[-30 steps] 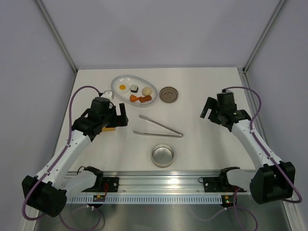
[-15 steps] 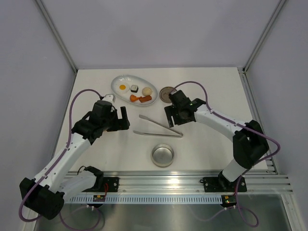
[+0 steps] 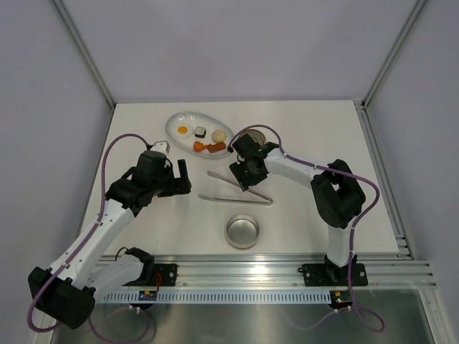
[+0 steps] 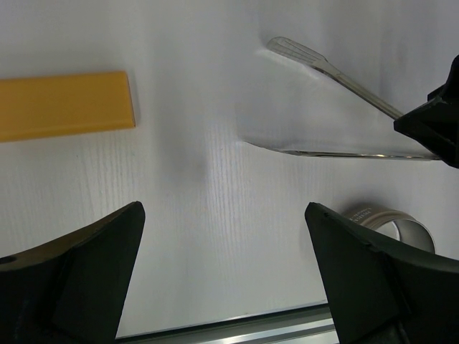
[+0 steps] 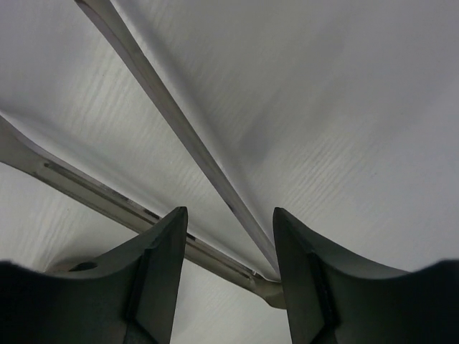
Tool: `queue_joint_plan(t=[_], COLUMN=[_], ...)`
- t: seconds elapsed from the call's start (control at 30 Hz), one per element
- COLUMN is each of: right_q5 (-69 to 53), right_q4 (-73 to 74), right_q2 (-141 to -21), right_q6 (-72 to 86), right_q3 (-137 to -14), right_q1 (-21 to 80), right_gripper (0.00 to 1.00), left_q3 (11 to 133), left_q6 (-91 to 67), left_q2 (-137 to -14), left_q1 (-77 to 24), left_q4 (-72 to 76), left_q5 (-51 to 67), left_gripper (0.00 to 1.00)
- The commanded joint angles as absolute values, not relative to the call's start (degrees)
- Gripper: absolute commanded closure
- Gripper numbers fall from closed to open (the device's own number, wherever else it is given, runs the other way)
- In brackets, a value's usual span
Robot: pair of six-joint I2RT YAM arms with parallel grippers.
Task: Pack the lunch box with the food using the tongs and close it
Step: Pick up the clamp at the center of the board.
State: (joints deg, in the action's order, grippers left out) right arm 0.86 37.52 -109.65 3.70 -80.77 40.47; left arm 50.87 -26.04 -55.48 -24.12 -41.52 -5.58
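My right gripper (image 3: 244,177) has swung over the tongs (image 3: 228,198). My jaws are narrower but apart, straddling them (left gripper (image 3: 183,174) stays spread wide).

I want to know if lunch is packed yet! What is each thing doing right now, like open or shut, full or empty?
lunch box: open, empty.
lid: off, flat on the table beside the plate.
food: all on the white plate, none packed.
tongs: lying on the table, arms spread.
left gripper: open, empty.
right gripper: open, straddling one tong arm, not gripping yet.
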Motion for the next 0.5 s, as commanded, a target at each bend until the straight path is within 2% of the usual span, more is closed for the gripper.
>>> queue_joint_plan(t=[0.0,0.07,0.27,0.4,0.47], right_q5=[-1.84,-1.93,-1.41,-0.44,-0.35], right_q4=[36.74,36.39,35.59,34.89,34.72], right_q2=[-112.49,-113.55,-115.23,-111.72,-110.57], right_q6=[0.62,0.53,0.61,0.79,0.53], right_q3=[-83.84,-84.55,-84.9,-83.06,-82.44], right_q1=[40.61,40.69,40.61,40.69,40.69], right_gripper=[0.42,0.44,0.64,0.96,1.0], left_q3=[52.91,53.0,53.26,53.0,53.09], left_q6=[-26.19,-26.1,-25.84,-25.66,-25.75], left_q2=[-54.4,-54.49,-54.58,-54.75,-55.02], left_q1=[-24.17,-24.17,-24.17,-24.17,-24.17], left_q4=[-41.22,-41.22,-41.57,-41.31,-41.31], left_q5=[-7.38,-7.47,-7.73,-8.26,-8.35], left_gripper=[0.01,0.01,0.01,0.01,0.01])
